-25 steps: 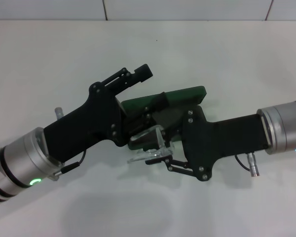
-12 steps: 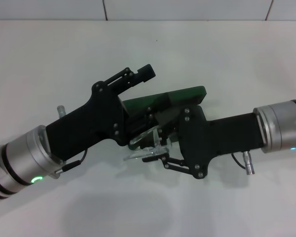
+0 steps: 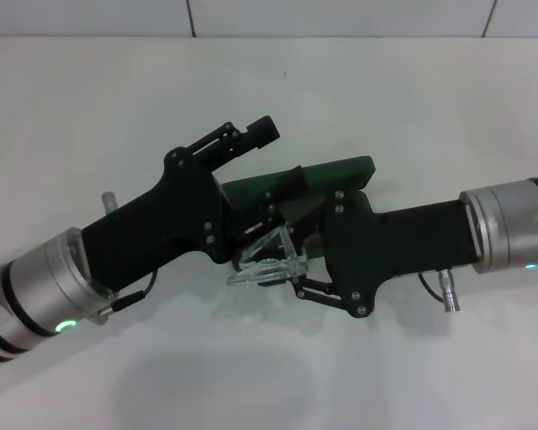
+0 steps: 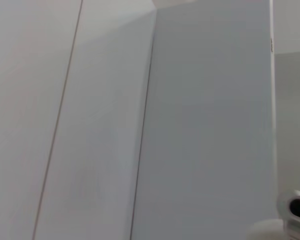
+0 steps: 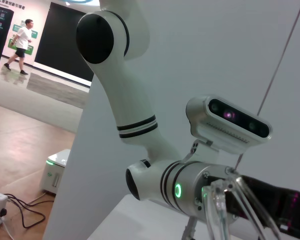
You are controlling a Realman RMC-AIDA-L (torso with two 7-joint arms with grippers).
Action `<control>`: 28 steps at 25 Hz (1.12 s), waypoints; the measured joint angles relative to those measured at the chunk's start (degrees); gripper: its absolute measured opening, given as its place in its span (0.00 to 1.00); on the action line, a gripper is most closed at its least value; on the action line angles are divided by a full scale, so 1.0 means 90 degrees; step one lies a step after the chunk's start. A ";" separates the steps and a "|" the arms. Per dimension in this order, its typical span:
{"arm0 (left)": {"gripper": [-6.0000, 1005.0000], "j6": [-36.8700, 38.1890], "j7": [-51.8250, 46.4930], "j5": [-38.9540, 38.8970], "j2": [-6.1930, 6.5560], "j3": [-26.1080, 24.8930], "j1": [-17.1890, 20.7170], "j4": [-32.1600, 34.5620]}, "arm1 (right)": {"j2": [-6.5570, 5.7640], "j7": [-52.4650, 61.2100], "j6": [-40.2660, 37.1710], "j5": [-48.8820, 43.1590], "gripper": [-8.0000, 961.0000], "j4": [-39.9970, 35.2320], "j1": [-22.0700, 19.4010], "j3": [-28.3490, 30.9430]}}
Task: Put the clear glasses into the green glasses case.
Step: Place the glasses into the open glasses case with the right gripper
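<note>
Right gripper (image 3: pixel 282 273) — entering from the right of the head view, wrist level, fingers pointing toward frame centre; I read it as closed on the clear glasses (image 3: pixel 271 262), which sit just below centre, at the near edge of the green glasses case (image 3: pixel 327 172), partly over its opening as far as I can tell. In the right wrist view the transparent frame (image 5: pixel 225 207) stands close to the lens at the lower right, consistent with a hold by that arm. Handling, my judgement: light, stiff plastic, smooth and likely slippery, with thin arms that could flex or pop out under a hard squeeze; I would keep the hold on the frame near a hinge or the bridge, not on a lens. Left gripper (image 3: pixel 251 143) — coming up from the lower left, angled toward the upper right, its upper finger above the case's far left end; I cannot tell how its fingers stand or whether it steadies the case. The case lies centre frame with its lid raised, largely hidden behind both grippers. All on a white table (image 3: pixel 412 98). Left wrist view shows pale panels and part of a white device with a black front.
</note>
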 joint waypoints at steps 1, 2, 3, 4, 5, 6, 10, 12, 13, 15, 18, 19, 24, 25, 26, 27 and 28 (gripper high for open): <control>0.67 0.0000 0.0000 -0.0003 0.0000 -0.0033 0.0006 -0.0001 | 0.0000 -0.0002 0.0004 0.0000 0.13 0.0006 0.0000 0.0000; 0.67 0.0000 0.0000 -0.0003 0.0000 -0.0058 0.0010 -0.0005 | 0.0000 -0.0007 0.0005 0.0000 0.13 0.0010 -0.0004 0.0001; 0.67 -0.0010 0.0002 -0.0006 -0.0007 -0.0144 0.0025 -0.0018 | 0.0000 -0.0012 0.0003 0.0000 0.13 0.0011 -0.0014 0.0001; 0.67 -0.0036 0.0005 -0.0011 -0.0017 -0.0288 0.0045 -0.0039 | 0.0000 -0.0016 -0.0001 0.0001 0.13 0.0011 -0.0023 0.0001; 0.67 -0.0073 0.0014 -0.0021 -0.0033 -0.0452 0.0067 -0.0076 | 0.0000 -0.0024 -0.0017 -0.0001 0.13 0.0004 -0.0047 0.0002; 0.67 -0.0134 0.0032 -0.0045 -0.0051 -0.0689 0.0093 -0.0138 | -0.0001 -0.0031 -0.0026 -0.0008 0.13 -0.0005 -0.0059 0.0002; 0.67 -0.0320 0.0017 -0.0519 -0.0090 -0.1750 0.0164 -0.0724 | -0.0029 -0.0051 0.0014 -0.0038 0.13 -0.0017 -0.0077 0.0014; 0.67 -0.0322 0.0002 -0.0867 -0.0087 -0.1999 0.0195 -0.1009 | -0.0058 -0.0042 0.0021 -0.0040 0.13 -0.0028 -0.0077 0.0041; 0.67 -0.0321 0.0000 -0.1063 -0.0082 -0.2073 0.0255 -0.1100 | -0.0075 -0.0015 0.0023 -0.0047 0.13 -0.0057 -0.0076 0.0058; 0.67 -0.0313 -0.0001 -0.1317 -0.0078 -0.2124 0.0398 -0.1133 | -0.0088 0.0261 0.0076 -0.0225 0.13 -0.0259 -0.0072 0.0065; 0.67 -0.0200 -0.0015 -0.1539 -0.0066 -0.2133 0.0626 -0.1092 | -0.0099 0.1447 0.0340 -0.1039 0.13 -0.0985 -0.0017 0.0078; 0.67 -0.0152 -0.0030 -0.1597 -0.0059 -0.2136 0.0690 -0.1090 | -0.0098 0.1937 0.0426 -0.1434 0.13 -0.1310 0.0023 0.0079; 0.67 -0.0070 -0.0069 -0.1710 -0.0045 -0.2152 0.0854 -0.1088 | -0.0048 0.4373 0.0482 -0.3313 0.13 -0.2623 0.0436 0.0018; 0.67 -0.0065 -0.0074 -0.1713 -0.0045 -0.2154 0.0862 -0.1088 | -0.0044 0.5011 0.0409 -0.3642 0.13 -0.2750 0.0644 -0.0009; 0.67 -0.0061 -0.0083 -0.1714 -0.0046 -0.2156 0.0866 -0.1089 | -0.0041 0.5395 0.0352 -0.3828 0.13 -0.2795 0.0797 -0.0025; 0.67 -0.0056 -0.0099 -0.1714 -0.0046 -0.2156 0.0871 -0.1088 | -0.0042 0.5949 0.0231 -0.4062 0.13 -0.2741 0.1052 -0.0055; 0.67 -0.0049 -0.0132 -0.1709 -0.0046 -0.2155 0.0875 -0.1088 | -0.0043 0.6395 0.0129 -0.4267 0.13 -0.2620 0.1322 -0.0080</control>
